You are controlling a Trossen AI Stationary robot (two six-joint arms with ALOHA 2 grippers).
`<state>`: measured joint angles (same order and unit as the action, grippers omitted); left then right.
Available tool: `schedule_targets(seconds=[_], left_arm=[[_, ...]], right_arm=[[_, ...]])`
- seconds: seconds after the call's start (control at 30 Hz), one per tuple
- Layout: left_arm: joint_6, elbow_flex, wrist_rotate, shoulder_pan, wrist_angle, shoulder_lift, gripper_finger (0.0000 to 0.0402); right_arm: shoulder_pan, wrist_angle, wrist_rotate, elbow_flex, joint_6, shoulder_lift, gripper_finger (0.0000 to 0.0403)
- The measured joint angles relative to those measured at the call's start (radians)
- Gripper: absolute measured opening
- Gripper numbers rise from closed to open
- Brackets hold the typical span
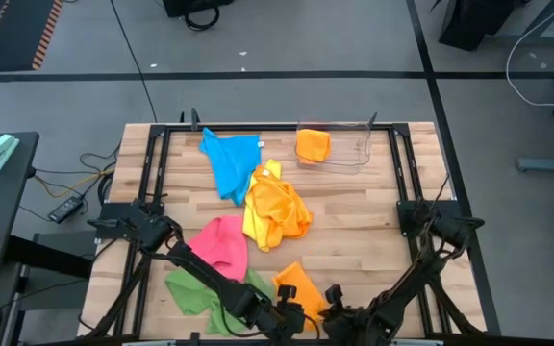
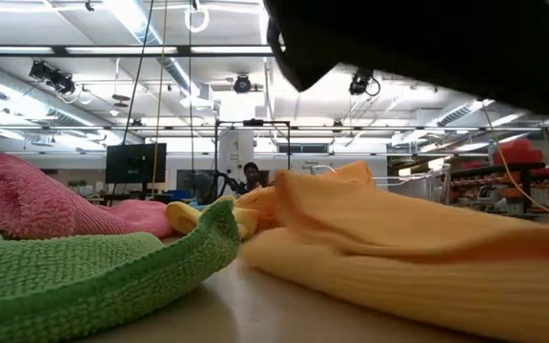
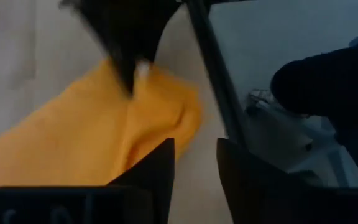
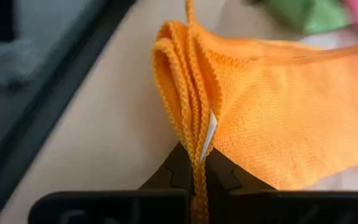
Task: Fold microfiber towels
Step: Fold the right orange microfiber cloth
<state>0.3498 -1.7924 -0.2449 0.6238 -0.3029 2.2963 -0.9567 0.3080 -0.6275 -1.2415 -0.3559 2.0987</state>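
Right gripper [image 4: 201, 171] pinches the orange towel's [image 4: 278, 118] folded edge at bottom center; left gripper [image 3: 194, 165] sits slightly spread beside it, bare table [image 1: 373, 216] toward the right.

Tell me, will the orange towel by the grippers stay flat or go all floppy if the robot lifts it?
Probably floppy: the orange towel already bends in soft layers where the right gripper pinches its edge. It looks light, being thin cloth. It likely won't slip, since its surface looks nubbly.
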Motion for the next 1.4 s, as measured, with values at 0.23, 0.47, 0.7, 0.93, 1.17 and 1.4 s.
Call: schedule_targets(seconds=[0.23,0.47,0.7,0.93,1.17,1.4], left_arm=[[0.028,0.0,-0.189,-0.006,-0.032,0.026,0.0128],[-0.081,0.0,-0.199,-0.029,0.1,0.079,0.0105],[-0.27,-0.001,-0.2,-0.028,0.245,0.089,0.0086],[-0.306,0.0,-0.201,-0.027,0.209,0.086,0.0069],[-0.301,0.0,-0.199,-0.031,0.201,0.086,0.0062],[-0.265,0.0,-0.202,-0.037,0.154,0.086,0.0061]], right_arm=[[0.009,0.137,0.256,-0.002,-0.035,-0.119,0.0018],[0.003,0.23,0.51,-0.002,-0.119,-0.182,0.0018],[0.003,0.281,0.7,-0.003,-0.262,-0.256,0.0018],[0.032,0.301,0.806,-0.004,-0.344,-0.321,0.0018],[0.11,0.274,0.895,-0.004,-0.275,-0.261,0.0018],[0.174,0.249,0.967,-0.004,-0.203,-0.234,0.0017]])
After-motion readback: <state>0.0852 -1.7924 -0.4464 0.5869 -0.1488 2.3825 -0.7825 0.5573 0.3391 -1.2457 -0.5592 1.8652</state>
